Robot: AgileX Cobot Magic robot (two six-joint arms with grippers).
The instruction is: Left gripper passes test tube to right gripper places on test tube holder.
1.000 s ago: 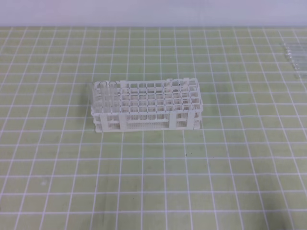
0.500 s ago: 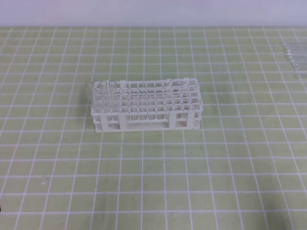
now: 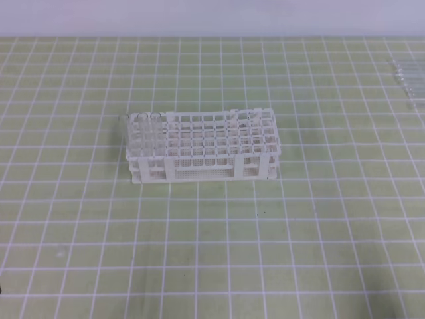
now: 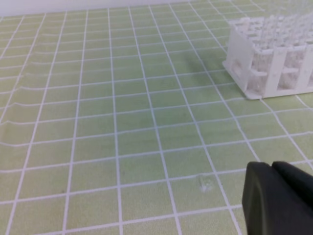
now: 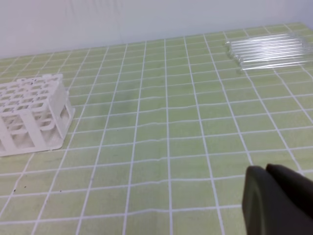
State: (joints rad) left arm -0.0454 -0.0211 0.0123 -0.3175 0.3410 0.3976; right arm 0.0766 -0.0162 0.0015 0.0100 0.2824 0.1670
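The white test tube holder stands mid-table on the green grid mat, and is also in the left wrist view and the right wrist view. Several clear test tubes lie side by side at the far right. A few clear tubes stand in the holder's left end. The left gripper shows only as black fingers pressed together at the frame's lower right, low over bare mat and holding nothing. The right gripper looks the same, shut and empty. Neither arm appears in the exterior high view.
The green mat with its white grid covers the whole table. A pale wall runs along the far edge. Open mat lies between the holder and the lying tubes.
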